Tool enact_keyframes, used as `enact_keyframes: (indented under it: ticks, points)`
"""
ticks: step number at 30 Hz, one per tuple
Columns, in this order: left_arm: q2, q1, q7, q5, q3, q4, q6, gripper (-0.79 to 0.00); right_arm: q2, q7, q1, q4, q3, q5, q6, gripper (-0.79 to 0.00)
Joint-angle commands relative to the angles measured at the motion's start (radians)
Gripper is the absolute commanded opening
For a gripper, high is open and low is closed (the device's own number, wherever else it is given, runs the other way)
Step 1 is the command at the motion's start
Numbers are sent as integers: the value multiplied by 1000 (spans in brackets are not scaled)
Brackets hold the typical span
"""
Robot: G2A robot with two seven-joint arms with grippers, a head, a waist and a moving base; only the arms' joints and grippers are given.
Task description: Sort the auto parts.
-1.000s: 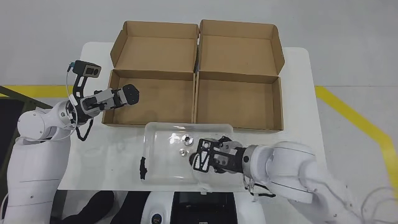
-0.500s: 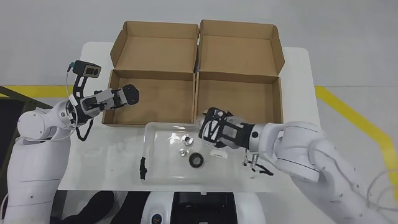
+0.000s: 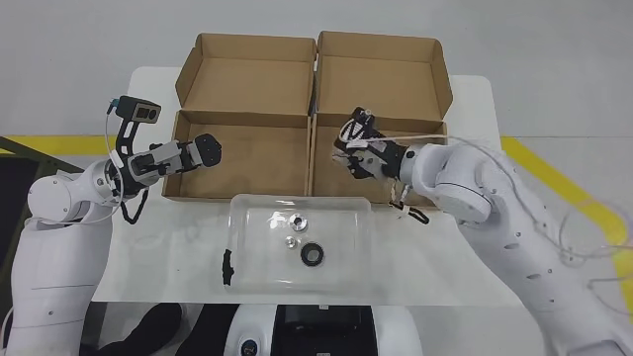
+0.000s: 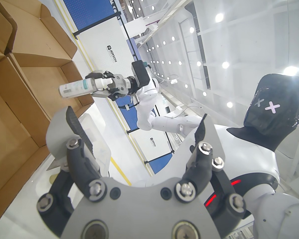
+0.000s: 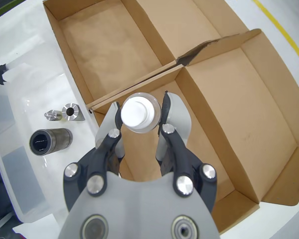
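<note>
**A:** Where's the bottle?

**B:** The small white bottle is in the right gripper, jaws clamped on its cap end, one finger on each side. It hangs in the air over the right cardboard box, at the corner nearest the left cardboard box and the clear tray.

**A:** How does the grip look?

**B:** Marginal, I'd say. It looks like light plastic with a smooth round wall, so it's probably slippery. The whole body sticks out past the fingertips, so it could pivot. The wall looks thin, and more squeeze may dent it.

**A:** Better hold point?

**B:** Mid-body, across the label. Failing that, lower it close to the box floor before letting go.

**A:** Left side?

**B:** The left gripper has its jaws spread wide with nothing in them, above the left end of the left box.

**A:** What's in the tray?

**B:** A steel linear bearing, a collet-like sleeve and a small metal stud. They're likely heavy, rigid and slick.
</note>
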Motion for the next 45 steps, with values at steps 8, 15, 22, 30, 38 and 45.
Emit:
enact_keyframes:
  ticks: [8,15,22,30,38,45]
  points:
    - [0,0,0,0,0,0,0,0,-18,-27,35,125,-44,28,6,-785]
    - [0,0,0,0,0,0,0,0,-28,-37,50,185,-72,30,-3,-785]
    - [0,0,0,0,0,0,0,0,-37,-37,62,223,-88,30,10,-785]
    - [0,0,0,0,0,0,0,0,-47,-43,71,255,-102,28,19,-770]
    - [0,0,0,0,0,0,0,0,-51,-43,67,276,-104,24,19,-656]
    - [0,0,0,0,0,0,0,0,-54,-43,58,264,-99,21,30,0]
